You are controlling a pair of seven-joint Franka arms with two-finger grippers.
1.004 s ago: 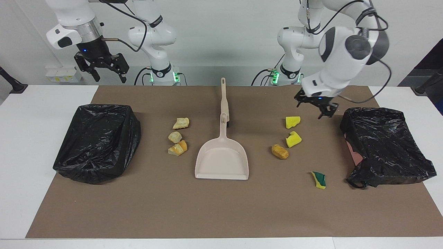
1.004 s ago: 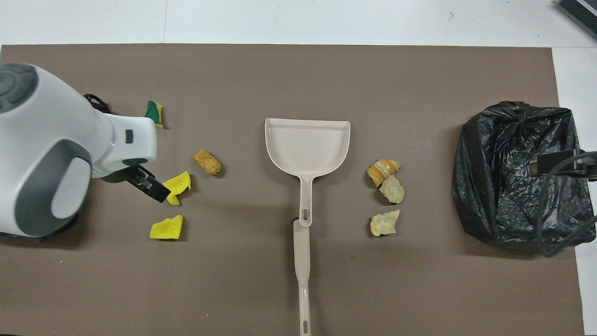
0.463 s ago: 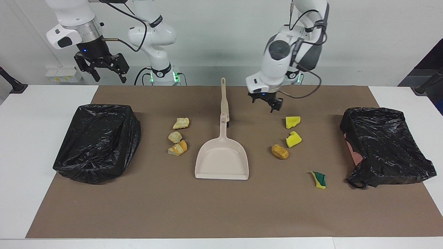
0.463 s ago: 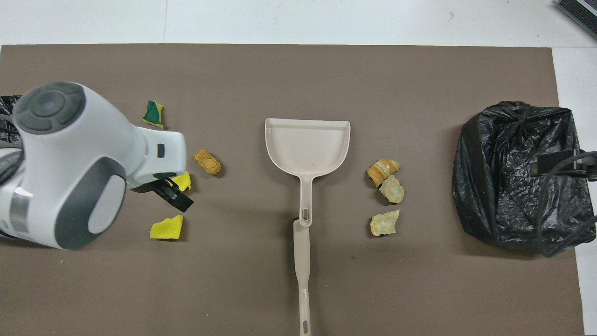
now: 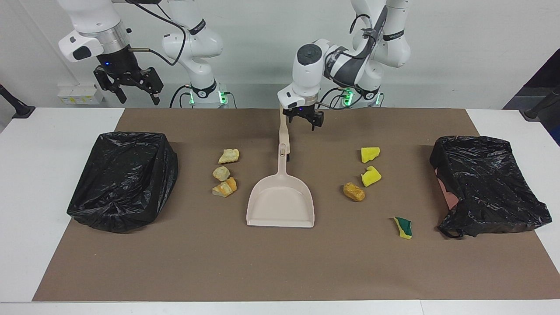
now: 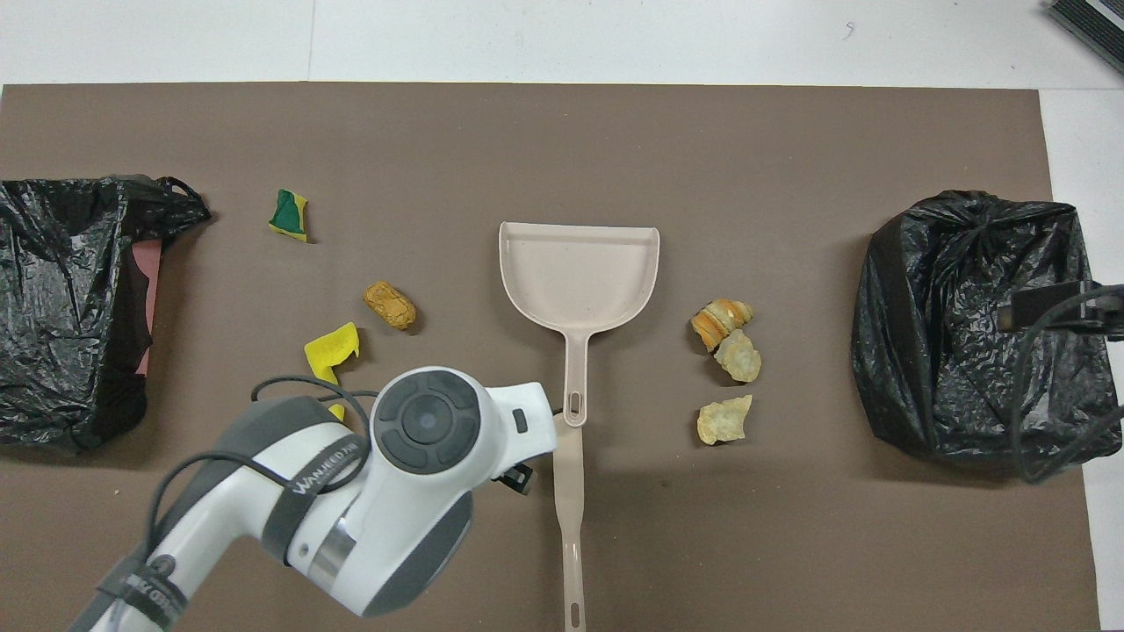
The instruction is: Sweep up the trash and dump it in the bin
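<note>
A beige dustpan (image 5: 280, 202) (image 6: 580, 272) lies mid-table, and a long beige stick (image 5: 283, 127) (image 6: 571, 509) lies in line with its handle, nearer the robots. My left gripper (image 5: 302, 123) hangs open just beside the stick's dustpan-side half, holding nothing. Toward the left arm's end lie two yellow sponge bits (image 5: 370, 154) (image 5: 371, 176), an orange-brown lump (image 5: 354, 191) and a green-backed bit (image 5: 403, 227). Three pale chunks (image 5: 229, 155) (image 5: 221, 173) (image 5: 225, 187) lie toward the right arm's end. My right gripper (image 5: 138, 93) waits open, high up at that end.
Two bins lined with black bags stand on the brown mat, one at the right arm's end (image 5: 124, 179) (image 6: 966, 325) and one at the left arm's end (image 5: 488, 183) (image 6: 70, 298). In the overhead view the left arm (image 6: 351, 500) covers most of one yellow sponge bit.
My left arm has swung from beside the bin at its end, over the yellow sponge bits, to the stick's dustpan-side half. The right arm has not moved.
</note>
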